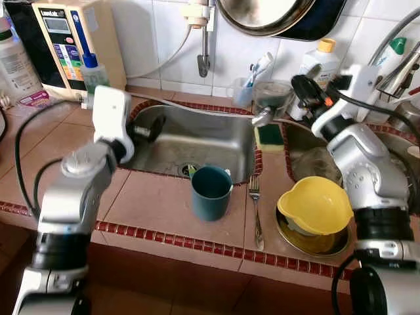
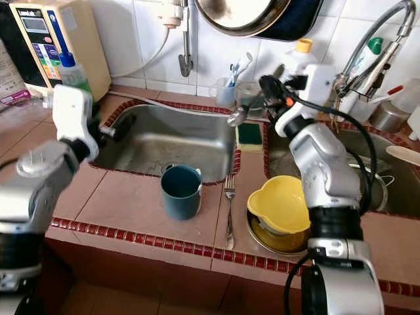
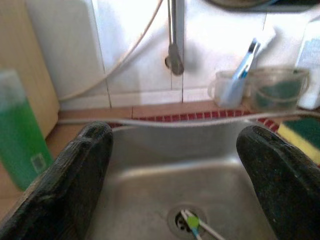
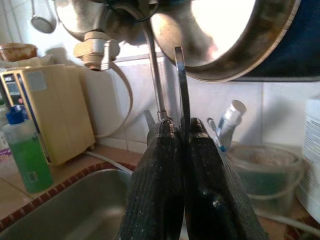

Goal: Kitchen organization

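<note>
My right gripper (image 4: 179, 131) is shut on a metal spoon (image 1: 261, 118), and the handle (image 4: 182, 85) sticks out past the fingertips. It holds the spoon over the tiled divider between the two sinks, above a green sponge (image 1: 269, 136). My left gripper (image 3: 172, 150) is open and empty at the left rim of the steel sink (image 1: 197, 141). On the tiled counter in front stand a teal cup (image 1: 211, 191), a fork (image 1: 255, 210) and a yellow bowl (image 1: 316, 205) resting in a metal dish (image 1: 318, 244).
A small green and white item lies in the sink drain (image 3: 192, 222). A toothbrush cup (image 1: 246, 88) and a clear tub (image 1: 272, 95) stand behind the sink. A green soap bottle (image 1: 94, 72) and a beige appliance (image 1: 65, 39) are at the back left. A pan hangs above.
</note>
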Robot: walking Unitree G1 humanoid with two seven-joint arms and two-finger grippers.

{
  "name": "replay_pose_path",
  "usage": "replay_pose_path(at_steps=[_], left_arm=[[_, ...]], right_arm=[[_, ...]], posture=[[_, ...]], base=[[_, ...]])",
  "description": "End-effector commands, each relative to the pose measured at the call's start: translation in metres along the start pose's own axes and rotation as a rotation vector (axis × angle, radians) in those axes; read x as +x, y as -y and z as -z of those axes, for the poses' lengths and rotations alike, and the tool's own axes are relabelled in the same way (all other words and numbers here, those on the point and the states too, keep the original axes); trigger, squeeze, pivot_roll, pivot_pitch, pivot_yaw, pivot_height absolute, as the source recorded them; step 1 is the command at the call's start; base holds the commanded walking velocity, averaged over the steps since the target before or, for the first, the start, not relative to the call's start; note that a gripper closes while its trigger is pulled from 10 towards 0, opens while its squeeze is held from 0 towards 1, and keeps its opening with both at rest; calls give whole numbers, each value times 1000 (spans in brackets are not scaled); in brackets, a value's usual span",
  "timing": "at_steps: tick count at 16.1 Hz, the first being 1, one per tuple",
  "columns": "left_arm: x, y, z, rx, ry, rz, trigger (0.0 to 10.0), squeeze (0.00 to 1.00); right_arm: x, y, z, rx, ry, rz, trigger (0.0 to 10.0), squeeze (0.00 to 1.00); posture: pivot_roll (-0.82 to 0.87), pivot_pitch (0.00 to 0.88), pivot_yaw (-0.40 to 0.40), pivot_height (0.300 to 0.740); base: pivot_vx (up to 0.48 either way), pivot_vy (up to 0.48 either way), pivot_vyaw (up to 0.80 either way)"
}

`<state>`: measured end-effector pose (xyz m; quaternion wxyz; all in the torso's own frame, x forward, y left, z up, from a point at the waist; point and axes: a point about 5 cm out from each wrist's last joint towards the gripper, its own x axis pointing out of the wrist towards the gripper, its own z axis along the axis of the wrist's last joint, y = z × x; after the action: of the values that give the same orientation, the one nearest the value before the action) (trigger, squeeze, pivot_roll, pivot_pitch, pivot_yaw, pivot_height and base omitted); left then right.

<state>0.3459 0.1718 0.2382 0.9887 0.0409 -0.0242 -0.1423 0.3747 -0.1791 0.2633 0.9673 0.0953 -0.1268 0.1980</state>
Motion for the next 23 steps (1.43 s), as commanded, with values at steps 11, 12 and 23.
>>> replay_pose_path(at_steps=[11,12,23], left_arm=[[-1,38,-40,82,18,346,10000,0],[-2,42,-44,88,20,374,10000,0],[-15,65,-70,77,48,581,10000,0]], right_arm=[[37,-1,-24,-93,-39,-116,10000,0],[40,-2,-25,-86,-41,-121,10000,0],[67,-32,-18,156,-60,-261,10000,0]], posture=[[-41,300,-47,740],[-39,312,-51,740],[-7,362,-70,740]], base=[[0,0,0],[0,0,0],[0,0,0]])
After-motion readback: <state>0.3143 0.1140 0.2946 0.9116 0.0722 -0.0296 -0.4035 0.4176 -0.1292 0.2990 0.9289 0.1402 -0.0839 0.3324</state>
